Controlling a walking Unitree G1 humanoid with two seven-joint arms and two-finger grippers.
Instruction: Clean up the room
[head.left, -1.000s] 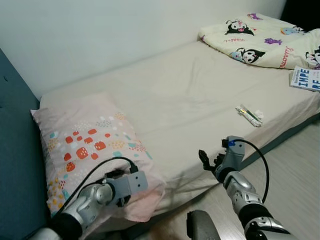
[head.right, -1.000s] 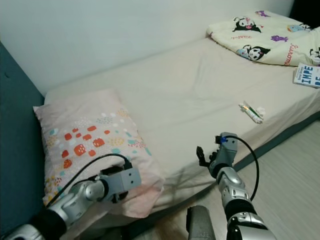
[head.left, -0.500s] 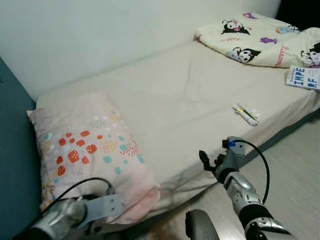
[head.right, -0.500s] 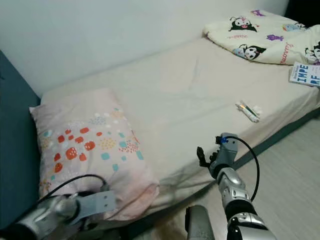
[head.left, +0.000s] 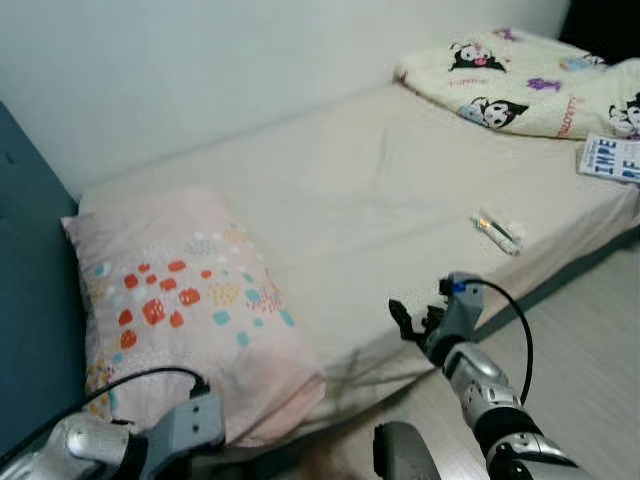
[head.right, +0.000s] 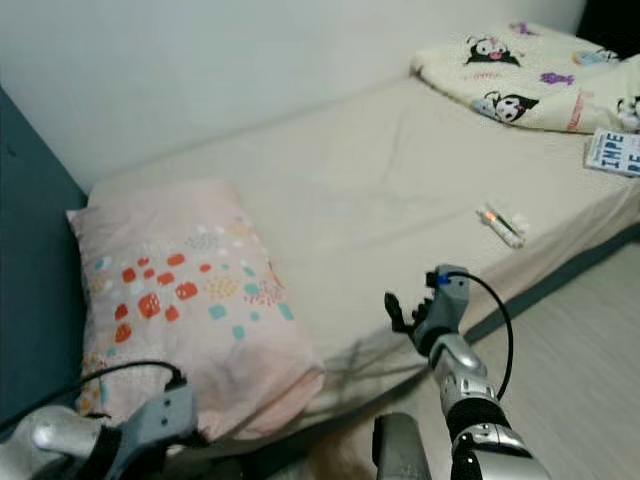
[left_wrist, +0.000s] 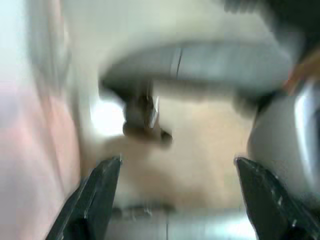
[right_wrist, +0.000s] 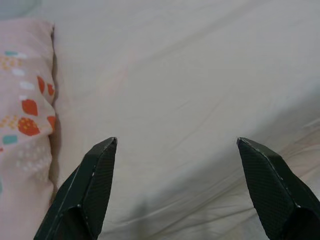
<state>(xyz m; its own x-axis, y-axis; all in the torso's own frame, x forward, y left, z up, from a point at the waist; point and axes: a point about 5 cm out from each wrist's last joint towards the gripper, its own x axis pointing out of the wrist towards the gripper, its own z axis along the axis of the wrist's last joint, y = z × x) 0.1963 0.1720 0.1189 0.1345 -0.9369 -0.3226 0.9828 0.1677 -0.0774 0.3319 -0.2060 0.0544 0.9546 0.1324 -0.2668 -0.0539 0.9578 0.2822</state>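
Low bed with a plain cream sheet (head.left: 380, 190) runs along a white wall (head.left: 200, 70); dark blue upholstered headboard (head.left: 25, 300) at the robot's left. Pale pink pillow printed with red, orange and teal shapes (head.left: 180, 300) lies at the head end, touching the headboard. Folded cream blanket with black-and-white cartoon characters (head.left: 520, 80) sits at the far foot end. White booklet with large blue letters (head.left: 612, 158) lies at the bed's near edge just beside the blanket. Slim white tube, green pen-like stick and crumpled white tissue lie on the bare sheet, well apart from the pillow and nearer the booklet. Right hand (head.left: 415, 322) held over the near bed edge, released; in the right wrist view its two black fingers (right_wrist: 92, 185) stand wide apart over the sheet, grasping nothing. Left hand (left_wrist: 175, 200) low beside the pillow's near corner, released, fingers spread in a blurred left wrist view. Light wood floor (head.left: 600, 340) beside the bed.
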